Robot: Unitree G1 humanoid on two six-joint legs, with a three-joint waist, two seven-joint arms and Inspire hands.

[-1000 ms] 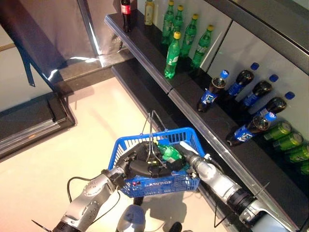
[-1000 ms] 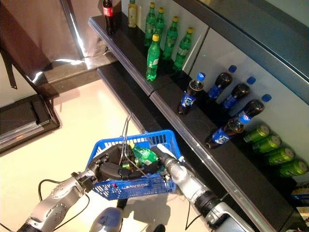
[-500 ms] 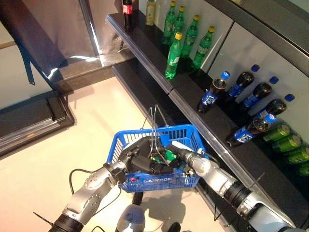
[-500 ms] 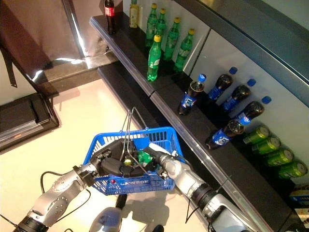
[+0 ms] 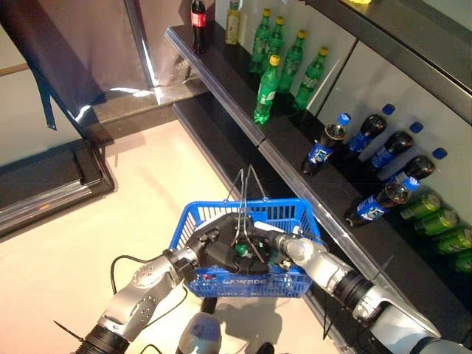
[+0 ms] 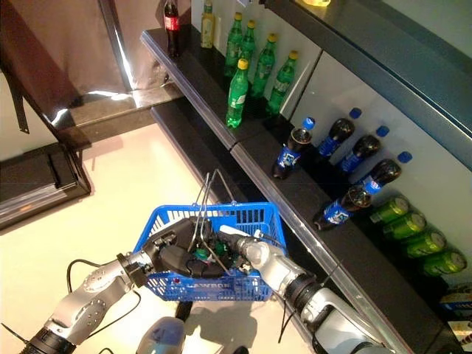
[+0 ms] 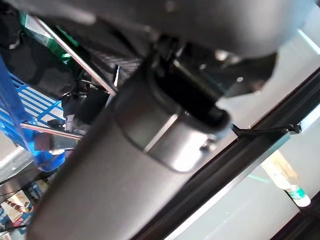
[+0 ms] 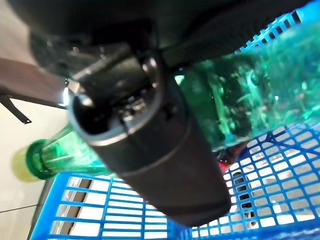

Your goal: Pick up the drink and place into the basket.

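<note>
right wrist view: my right hand [image 8: 150, 150] is opening around the green bottle [image 8: 240, 100] inside the basket [image 8: 280, 220]; i'm letting go of it, while my left hand [image 5: 221, 251] is clutching the handles [image 5: 247, 193].

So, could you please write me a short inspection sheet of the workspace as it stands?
Surface: pale floor, dark shelf alongside.
Job's things: green bottle lying inside the blue basket.
Clutter: nothing seen.
Hands: left hand at the wire handles, fingers unclear; right hand opening round the bottle.
Cables: nothing seen apart from the robot's own.
Surroundings: green bottles, dark bottles, green cans on the shelf.
</note>
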